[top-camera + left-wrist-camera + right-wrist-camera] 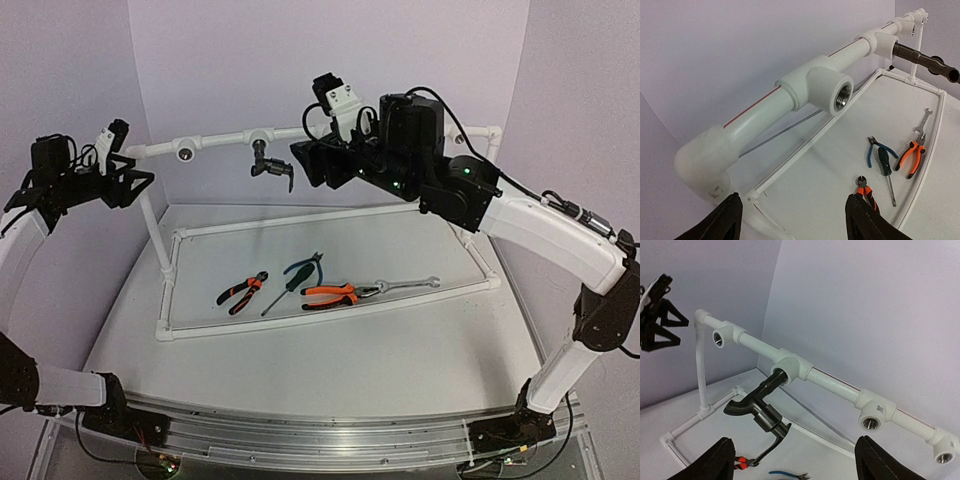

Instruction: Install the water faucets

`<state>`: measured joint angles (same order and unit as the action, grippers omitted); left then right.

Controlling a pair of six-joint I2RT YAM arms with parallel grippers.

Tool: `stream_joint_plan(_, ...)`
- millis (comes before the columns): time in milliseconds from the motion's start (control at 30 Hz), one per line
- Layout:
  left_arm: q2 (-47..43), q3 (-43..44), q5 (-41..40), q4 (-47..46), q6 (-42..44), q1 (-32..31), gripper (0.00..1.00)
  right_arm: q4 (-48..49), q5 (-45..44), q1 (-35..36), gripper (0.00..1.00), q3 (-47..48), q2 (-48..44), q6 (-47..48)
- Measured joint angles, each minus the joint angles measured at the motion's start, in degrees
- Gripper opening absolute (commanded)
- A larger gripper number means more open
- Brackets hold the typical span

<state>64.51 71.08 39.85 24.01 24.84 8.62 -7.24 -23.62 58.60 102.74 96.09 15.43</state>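
Black faucet (764,412) in tee (796,365) | left jaws apart, empty | right jaws apart, empty

A white pipe rail (225,140) with threaded tee fittings (827,92) stands on posts above a rectangular pipe frame (330,222) lying on the white table (330,360). Inside the frame lie small orange-handled cutters (243,292), a green-handled screwdriver (290,282), blue-handled cutters (871,147), larger orange pliers (330,295) and a wrench (405,285), whose end meets the pliers' jaws.
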Motion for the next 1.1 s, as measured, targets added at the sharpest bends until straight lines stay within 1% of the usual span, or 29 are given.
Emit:
stream_joint_plan(67, -0.2, -0.9, 3.5, 1.7, -0.7, 3.6, 0.74, -1.6, 1.8, 0.1, 0.85, 0.1, 0.0, 6.0)
stream_joint_plan(133, -1.2, -3.6, 6.3, 1.8, -1.3, 6.6, 0.75, -3.3, 3.1, 0.3, 0.85, 0.1, 0.1, 11.5)
stream_joint_plan(233, -2.3, -9.5, 8.0, -0.9, -3.5, 9.1, 0.78, -4.6, 3.6, 1.0, 0.85, 0.1, 0.4, 19.8)
stream_joint_plan(300, -1.2, -12.4, 8.6, -4.5, -5.8, 9.9, 0.79, -4.1, 2.7, 1.9, 0.85, -0.1, 0.8, 26.1)
stream_joint_plan(400, 2.9, -13.5, 9.0, -10.9, -8.4, 10.0, 0.8, -0.5, 0.3, 4.1, 0.83, -1.3, 2.0, 35.4)
stream_joint_plan(567, 9.9, -13.8, 9.0, -20.9, -9.5, 10.0, 0.78, 6.8, -4.7, 6.4, 0.83, -1.3, 7.1, 45.5)
stream_joint_plan(733, 16.0, -11.9, 10.2, -23.6, -7.9, 10.0, 0.75, 9.5, -8.4, 7.1, 0.81, -0.4, 11.9, 49.2)
stream_joint_plan(900, 18.5, -10.4, 13.2, -24.6, -5.8, 9.4, 0.68, 11.2, -12.8, 7.5, 0.81, 2.6, 15.3, 50.2)
stream_joint_plan(1100, 22.5, -7.0, 17.9, -26.6, -6.3, 9.3, 0.53, 16.1, -18.0, 7.7, 0.8, 3.1, 16.3, 52.2)
